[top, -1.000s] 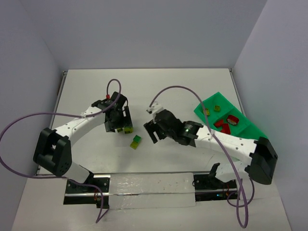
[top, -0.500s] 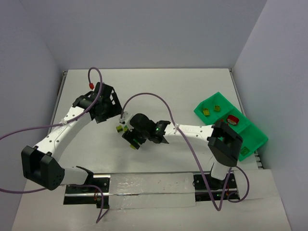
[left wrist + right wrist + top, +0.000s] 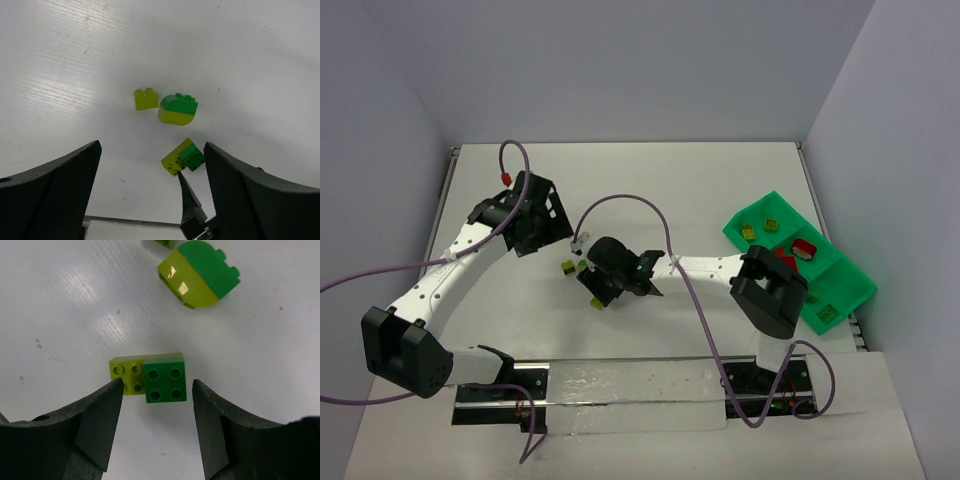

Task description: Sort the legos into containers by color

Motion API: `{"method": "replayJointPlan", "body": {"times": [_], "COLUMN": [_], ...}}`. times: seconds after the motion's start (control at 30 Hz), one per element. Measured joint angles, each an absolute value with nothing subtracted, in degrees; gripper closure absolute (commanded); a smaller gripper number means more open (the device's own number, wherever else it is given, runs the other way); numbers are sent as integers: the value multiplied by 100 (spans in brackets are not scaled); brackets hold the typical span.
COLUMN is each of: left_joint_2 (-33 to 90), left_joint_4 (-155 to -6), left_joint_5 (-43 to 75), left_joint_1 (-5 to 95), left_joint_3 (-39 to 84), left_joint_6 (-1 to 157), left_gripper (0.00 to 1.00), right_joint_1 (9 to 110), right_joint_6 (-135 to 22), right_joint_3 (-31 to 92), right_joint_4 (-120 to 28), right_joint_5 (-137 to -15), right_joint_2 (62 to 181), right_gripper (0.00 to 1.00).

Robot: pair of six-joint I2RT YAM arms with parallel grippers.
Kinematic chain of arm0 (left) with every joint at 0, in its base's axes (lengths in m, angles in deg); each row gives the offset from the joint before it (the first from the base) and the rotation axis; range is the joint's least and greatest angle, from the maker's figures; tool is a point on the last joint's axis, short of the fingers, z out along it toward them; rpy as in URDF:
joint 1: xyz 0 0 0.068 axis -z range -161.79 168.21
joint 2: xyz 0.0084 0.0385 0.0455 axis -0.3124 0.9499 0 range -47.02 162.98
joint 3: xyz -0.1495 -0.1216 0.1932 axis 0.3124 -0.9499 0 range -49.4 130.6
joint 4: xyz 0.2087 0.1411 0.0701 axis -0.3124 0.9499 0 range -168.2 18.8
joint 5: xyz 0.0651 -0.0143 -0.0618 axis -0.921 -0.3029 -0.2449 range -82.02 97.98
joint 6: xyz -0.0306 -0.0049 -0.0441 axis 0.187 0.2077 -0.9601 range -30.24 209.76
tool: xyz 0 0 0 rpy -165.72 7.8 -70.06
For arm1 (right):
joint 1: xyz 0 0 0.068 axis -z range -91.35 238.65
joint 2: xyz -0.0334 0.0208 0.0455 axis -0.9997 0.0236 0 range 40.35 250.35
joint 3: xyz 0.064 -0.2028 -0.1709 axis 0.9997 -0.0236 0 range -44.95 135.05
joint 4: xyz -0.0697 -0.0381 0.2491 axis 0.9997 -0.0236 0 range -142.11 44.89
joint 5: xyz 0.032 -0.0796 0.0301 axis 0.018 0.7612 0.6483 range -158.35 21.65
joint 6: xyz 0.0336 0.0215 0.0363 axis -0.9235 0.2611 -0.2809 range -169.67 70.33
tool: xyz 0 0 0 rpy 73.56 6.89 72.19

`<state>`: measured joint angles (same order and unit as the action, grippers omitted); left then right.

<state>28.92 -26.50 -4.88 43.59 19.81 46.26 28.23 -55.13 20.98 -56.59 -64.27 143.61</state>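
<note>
Three legos lie near the table's middle. A small yellow-green brick (image 3: 145, 99) sits beside a rounded dark green-on-yellow-green piece (image 3: 178, 108) (image 3: 198, 274). A dark green and yellow-green pair (image 3: 148, 378) (image 3: 183, 157) (image 3: 595, 301) lies just below my right gripper (image 3: 157, 390) (image 3: 602, 284). Its jaws are open and straddle that pair, apart from it on the green side. My left gripper (image 3: 152, 200) (image 3: 548, 238) hovers open and empty up and to the left of the bricks. The containers are one bright green tray (image 3: 850, 275) at the right, holding yellow bricks (image 3: 748, 232) and red ones (image 3: 804, 247).
A yellow-green brick (image 3: 828, 313) rests in the tray's near compartment. My right arm's elbow (image 3: 770, 290) partly covers the tray's left side. A metal rail (image 3: 630, 385) runs along the near edge, and grey walls enclose the table.
My right arm swung left over the two-colour pair, and its jaws have narrowed around it. My left arm pulled back up and left, away from the bricks.
</note>
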Motion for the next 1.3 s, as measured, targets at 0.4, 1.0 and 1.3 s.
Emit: {"method": "replayJointPlan", "body": {"times": [0.4, 1.0, 1.3], "left_joint_2": [2890, 2890, 2890], "left_joint_4": [-2652, -2652, -2652], "left_joint_5": [-491, -492, -497], "left_joint_1": [4359, 4359, 4353], "left_joint_3": [1981, 1981, 1981], "left_joint_6": [4628, 4630, 4654], "left_gripper": [9, 9, 9], "right_joint_1": [2993, 2993, 3044], "right_joint_6": [-5685, -5690, -5814], "right_joint_3": [2094, 2017, 1997], "right_joint_4": [-5540, -5535, -5547], "right_joint_5": [-6453, -6444, -6415], "right_joint_2": [14427, 14484, 14444], "right_gripper": [45, 62, 98]}}
